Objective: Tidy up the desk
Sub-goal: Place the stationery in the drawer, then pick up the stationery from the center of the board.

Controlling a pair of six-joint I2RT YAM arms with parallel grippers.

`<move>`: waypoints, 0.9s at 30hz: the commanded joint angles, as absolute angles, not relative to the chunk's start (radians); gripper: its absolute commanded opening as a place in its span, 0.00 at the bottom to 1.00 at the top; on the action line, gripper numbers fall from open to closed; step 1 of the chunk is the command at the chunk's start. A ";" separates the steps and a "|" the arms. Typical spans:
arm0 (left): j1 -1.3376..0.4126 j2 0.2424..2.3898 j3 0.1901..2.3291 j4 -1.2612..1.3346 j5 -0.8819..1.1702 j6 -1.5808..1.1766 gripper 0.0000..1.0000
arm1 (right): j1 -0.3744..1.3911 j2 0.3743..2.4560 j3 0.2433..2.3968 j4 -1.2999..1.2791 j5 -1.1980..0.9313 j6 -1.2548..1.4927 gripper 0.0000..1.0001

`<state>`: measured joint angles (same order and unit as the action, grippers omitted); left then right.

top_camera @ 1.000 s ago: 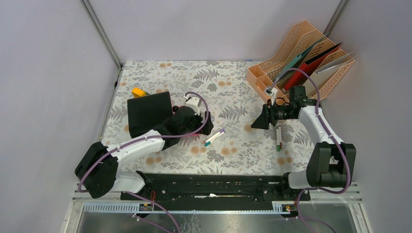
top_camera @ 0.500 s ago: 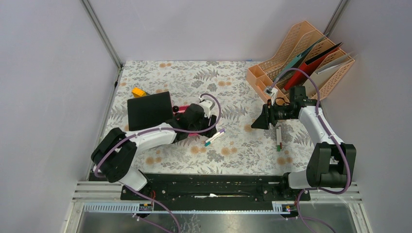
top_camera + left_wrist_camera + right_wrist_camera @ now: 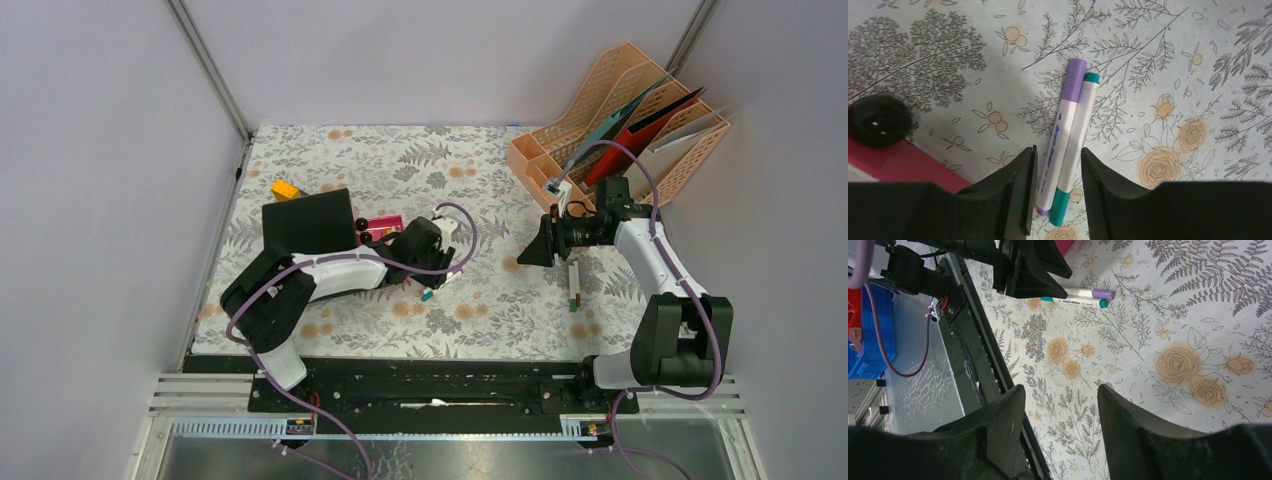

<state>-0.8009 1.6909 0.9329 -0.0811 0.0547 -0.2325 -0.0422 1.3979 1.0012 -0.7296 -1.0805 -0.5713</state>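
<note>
**Left arm set to lift two pens**

The desk [image 3: 480, 160] lies under the pens, its fern-and-flower cloth running from them to the pale lilac walls on three sides. Metal posts stand at the corners behind the pens. A black rail [image 3: 440, 380] runs along the edge nearest the arm bases.

A peach rack [image 3: 620, 110] holding folders stands well beyond the pens to the right, in the far corner. A black pad [image 3: 305, 225] lies left of the pens, with a pink item [image 3: 385, 222] between them and a small yellow piece [image 3: 285, 188] beyond the pad.

The step in hand looks like picking up the pens. The left pincer [image 3: 1056, 165] is half spread astride the purple pen [image 3: 1063, 125] and teal pen [image 3: 1079, 135], which lie touching side by side. A sliver of cloth shows beside the purple one, so I judge there is no pinch yet. The right pincer [image 3: 1059, 390] hangs right of the pens, spread and empty, beside two more markers [image 3: 573, 283].

Next, the fingers must press both pens evenly and lift. One may slip or roll free, and the rack seems the likely goal.
</note>
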 commanded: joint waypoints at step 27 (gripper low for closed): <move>-0.786 1.673 0.969 -0.059 0.072 -0.232 0.50 | -0.043 1.379 1.039 -0.749 -1.076 -0.591 0.61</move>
<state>-0.8165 1.7397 0.9699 -0.1097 0.0364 -0.2096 -0.0422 1.3975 1.0012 -0.7296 -1.0805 -0.5713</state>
